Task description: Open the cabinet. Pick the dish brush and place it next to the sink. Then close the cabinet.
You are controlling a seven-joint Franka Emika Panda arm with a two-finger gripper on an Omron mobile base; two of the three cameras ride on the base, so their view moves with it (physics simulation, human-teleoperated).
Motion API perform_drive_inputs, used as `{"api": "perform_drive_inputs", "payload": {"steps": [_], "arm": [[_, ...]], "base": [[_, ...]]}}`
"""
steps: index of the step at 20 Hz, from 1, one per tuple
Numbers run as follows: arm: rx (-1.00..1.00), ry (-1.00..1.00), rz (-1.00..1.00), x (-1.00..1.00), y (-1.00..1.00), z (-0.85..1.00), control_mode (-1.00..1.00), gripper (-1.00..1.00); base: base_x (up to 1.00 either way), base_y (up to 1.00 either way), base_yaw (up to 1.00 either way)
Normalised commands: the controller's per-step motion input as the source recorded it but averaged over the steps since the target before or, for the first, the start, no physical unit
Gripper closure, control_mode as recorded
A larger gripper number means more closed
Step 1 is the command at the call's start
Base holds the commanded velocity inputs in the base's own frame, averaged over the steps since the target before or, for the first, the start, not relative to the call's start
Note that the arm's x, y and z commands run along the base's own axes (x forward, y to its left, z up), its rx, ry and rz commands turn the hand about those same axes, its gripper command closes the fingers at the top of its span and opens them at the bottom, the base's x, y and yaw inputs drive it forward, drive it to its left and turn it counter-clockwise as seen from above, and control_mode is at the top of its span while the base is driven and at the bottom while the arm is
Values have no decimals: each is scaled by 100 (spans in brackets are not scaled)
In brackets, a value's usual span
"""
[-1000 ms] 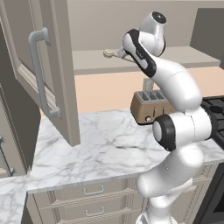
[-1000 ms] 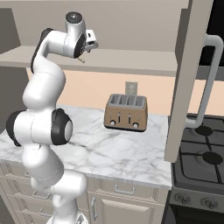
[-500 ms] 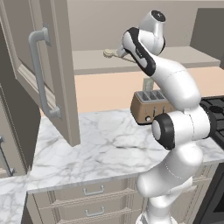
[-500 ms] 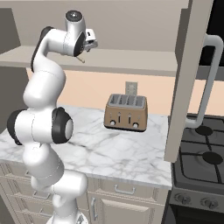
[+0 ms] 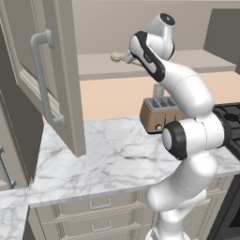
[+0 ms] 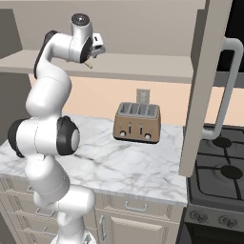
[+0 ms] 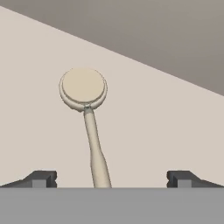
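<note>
1. Cabinet (image 5: pixel 56 79) open, both doors swung wide; brush (image 7: pixel 87 113) lies flat on the cabinet shelf (image 5: pixel 93 65), round head away from the hand, handle running back toward it.
2. Hand (image 7: pixel 109 179) spread to its widest, holding nothing; it straddles the handle end of the brush, which sits left of centre between the two tips, touching neither as far as the hand view shows.
3. Toaster (image 6: pixel 137 122) on the table (image 6: pixel 143 167) below the shelf, well apart from the brush.
4. Risk, as a judgement: handle is thin and off-centre, so closing here may push it sideways and roll it instead of pinching it; a grip on the very tip of the handle may let the head droop or slip out.
5. Risk: hand is close to the shelf; going lower could scrape the tips on it.
6. Against the earlier frames: arm has shifted slightly; brush and doors stand the same.
</note>
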Motion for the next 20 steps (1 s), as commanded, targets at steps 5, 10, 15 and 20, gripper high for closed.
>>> {"api": "perform_drive_inputs", "payload": {"steps": [5, 10, 15, 20], "arm": [[0, 0, 1, 3, 4, -6, -100, -100], [0, 3, 0, 1, 1, -17, -100, -100], [0, 10, 0, 4, 0, -29, -100, -100], [2, 6, 0, 11, 0, -19, -100, -100]], "base": [[0, 0, 0], [0, 0, 0], [0, 0, 0], [0, 0, 0]]}}
